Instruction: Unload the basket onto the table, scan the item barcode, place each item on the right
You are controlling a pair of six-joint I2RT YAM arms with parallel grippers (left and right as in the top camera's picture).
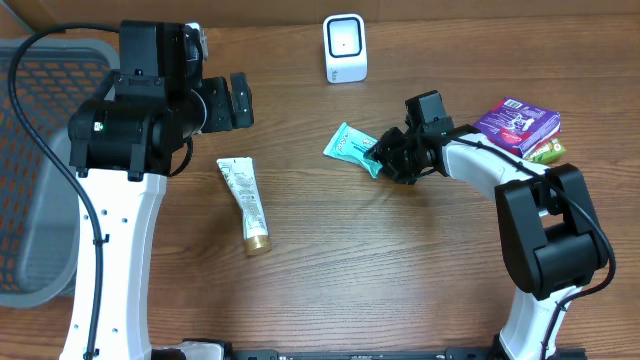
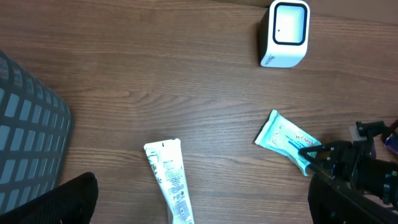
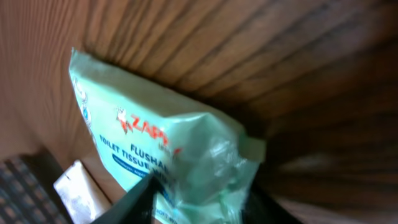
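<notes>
A teal pack of flushable wipes (image 1: 350,146) (image 2: 283,137) (image 3: 155,143) lies on the wooden table, right of centre. My right gripper (image 1: 385,158) (image 3: 202,196) is at its right end, and its two dark fingers pinch the crumpled edge of the pack. The white barcode scanner (image 1: 345,48) (image 2: 286,34) stands upright at the back of the table, apart from the pack. My left gripper (image 1: 235,100) (image 2: 202,211) hangs wide open above the table's left half with nothing between its fingers.
A white tube with a gold cap (image 1: 245,203) (image 2: 171,180) lies below the left gripper. A purple box (image 1: 516,124) and a green packet (image 1: 545,152) sit at the far right. A grey mesh basket (image 1: 40,160) (image 2: 28,112) stands at the left edge.
</notes>
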